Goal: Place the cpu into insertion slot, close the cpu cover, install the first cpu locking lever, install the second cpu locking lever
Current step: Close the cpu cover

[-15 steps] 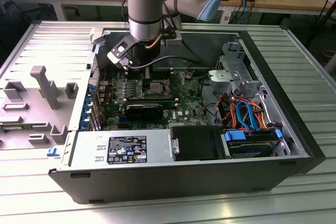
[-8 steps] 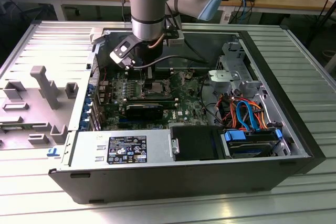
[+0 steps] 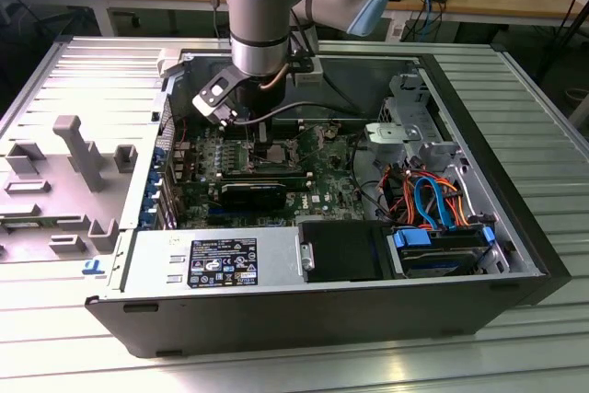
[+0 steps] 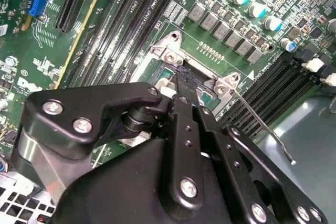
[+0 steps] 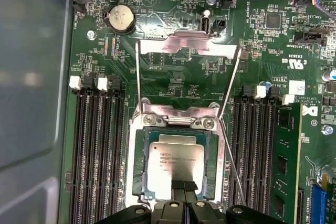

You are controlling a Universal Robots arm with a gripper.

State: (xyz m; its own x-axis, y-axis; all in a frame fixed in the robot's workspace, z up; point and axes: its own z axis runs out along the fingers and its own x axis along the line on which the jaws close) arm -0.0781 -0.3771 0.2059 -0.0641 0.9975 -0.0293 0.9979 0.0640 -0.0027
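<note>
On the green board, the tool, tips pressed together, touches the seated cpu.

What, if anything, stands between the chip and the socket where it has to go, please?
Nothing visible does: the chip already lies in the socket, the cover is swung back off it, and the pincer is at the chip's edge.
</note>
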